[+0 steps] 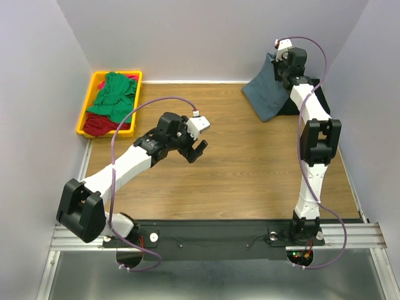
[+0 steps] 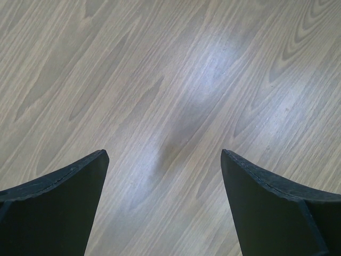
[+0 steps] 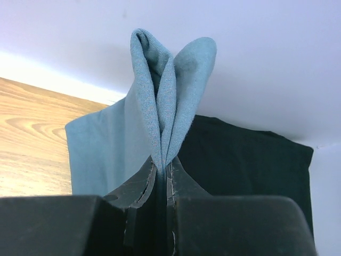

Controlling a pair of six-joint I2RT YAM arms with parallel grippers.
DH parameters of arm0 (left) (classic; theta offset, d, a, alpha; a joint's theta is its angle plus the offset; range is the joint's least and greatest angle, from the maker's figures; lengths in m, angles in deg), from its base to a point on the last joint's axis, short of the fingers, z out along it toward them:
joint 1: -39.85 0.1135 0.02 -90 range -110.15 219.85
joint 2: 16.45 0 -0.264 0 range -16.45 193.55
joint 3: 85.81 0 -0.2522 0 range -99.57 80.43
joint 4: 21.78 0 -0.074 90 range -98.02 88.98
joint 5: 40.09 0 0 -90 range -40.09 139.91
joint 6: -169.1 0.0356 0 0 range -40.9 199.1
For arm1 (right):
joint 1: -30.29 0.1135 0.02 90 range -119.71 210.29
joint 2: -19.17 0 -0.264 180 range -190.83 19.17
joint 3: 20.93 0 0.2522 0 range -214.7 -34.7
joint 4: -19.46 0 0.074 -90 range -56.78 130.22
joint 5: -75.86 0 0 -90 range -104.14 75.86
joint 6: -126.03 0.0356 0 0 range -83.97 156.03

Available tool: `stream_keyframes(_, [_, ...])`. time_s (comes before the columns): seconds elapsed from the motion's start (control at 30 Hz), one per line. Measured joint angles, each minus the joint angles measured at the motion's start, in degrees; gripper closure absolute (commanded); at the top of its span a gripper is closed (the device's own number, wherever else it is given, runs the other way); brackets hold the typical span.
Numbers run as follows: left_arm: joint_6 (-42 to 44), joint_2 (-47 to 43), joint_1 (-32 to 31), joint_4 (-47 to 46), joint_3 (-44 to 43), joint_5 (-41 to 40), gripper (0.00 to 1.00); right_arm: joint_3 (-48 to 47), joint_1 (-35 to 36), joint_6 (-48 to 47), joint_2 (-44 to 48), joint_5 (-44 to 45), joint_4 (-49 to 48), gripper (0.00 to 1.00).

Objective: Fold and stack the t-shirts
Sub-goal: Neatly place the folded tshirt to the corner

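While the right gripper (image 3: 162,166) clamps a fold of the blue-grey shirt (image 3: 106,149), the cloth hangs at the table's (image 1: 250,169) far right corner, over a black shirt (image 3: 240,154) lying flat. The left gripper (image 2: 165,160), jaws apart, hovers mid-table. The green shirt (image 1: 115,94) and red shirt (image 1: 94,125) are heaped in a yellow tray (image 1: 84,119), far left. The likely step is stacking blue on black, which next calls for lowering it squarely and letting go.
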Motion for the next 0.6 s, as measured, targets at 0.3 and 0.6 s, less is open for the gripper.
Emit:
stream_keyframes(0.3, [0.0, 1.6, 0.0, 0.0, 0.0, 0.1, 0.01, -1.8, -0.1, -0.7, 0.0, 1.1, 1.9, 0.99])
stream_keyframes(0.6, [0.0, 2.0, 0.0, 0.0, 0.0, 0.1, 0.01, -5.6, -1.6, -0.7, 0.0, 1.1, 3.1, 0.99])
